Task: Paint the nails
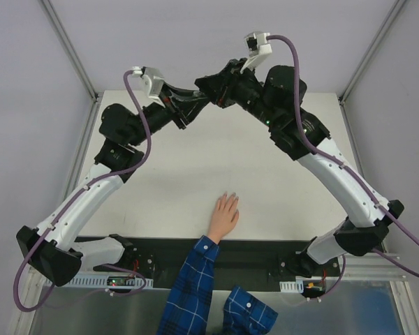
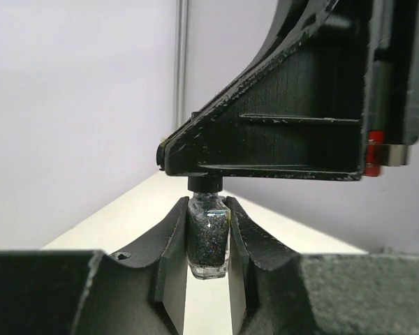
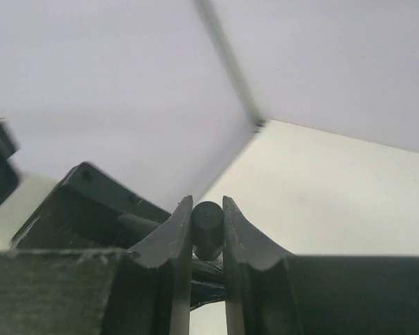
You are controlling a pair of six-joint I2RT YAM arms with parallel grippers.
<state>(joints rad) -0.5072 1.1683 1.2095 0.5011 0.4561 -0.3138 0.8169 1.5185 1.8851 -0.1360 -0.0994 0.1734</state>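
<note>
Fingers (image 2: 169, 244) of your left gripper (image 2: 208, 218) are clamped on a small glass bottle (image 2: 208, 248) of dark glittery polish, one pad on each side of it, and the bottle stands upright between them. Just above, your right gripper (image 3: 207, 209) is pinched shut on the bottle's round black cap (image 3: 207, 227). From the left wrist you see only the lower part of that cap sitting on the neck; the right gripper's black body covers the rest. You cannot tell whether the cap is screwed down or loosened, and any brush under it is hidden.

From overhead the two grippers meet nose to nose above the far middle of the table (image 1: 195, 160). Their bodies block the cap and most of the bottle in that view.

The hand (image 1: 225, 215) lies flat, palm down, on the near part of the table between the two arm bases, fingers pointing away from you and well apart from both grippers. Its nails (image 1: 227, 197) are at the fingertips but too small to make out, so you cannot judge their colour. Neither wrist camera shows the hand.

A blue plaid sleeve (image 1: 192, 279) runs from the wrist over the black base rail and is cut off at the bottom edge. Purple cables (image 1: 148, 139) loop along both arms.
</note>
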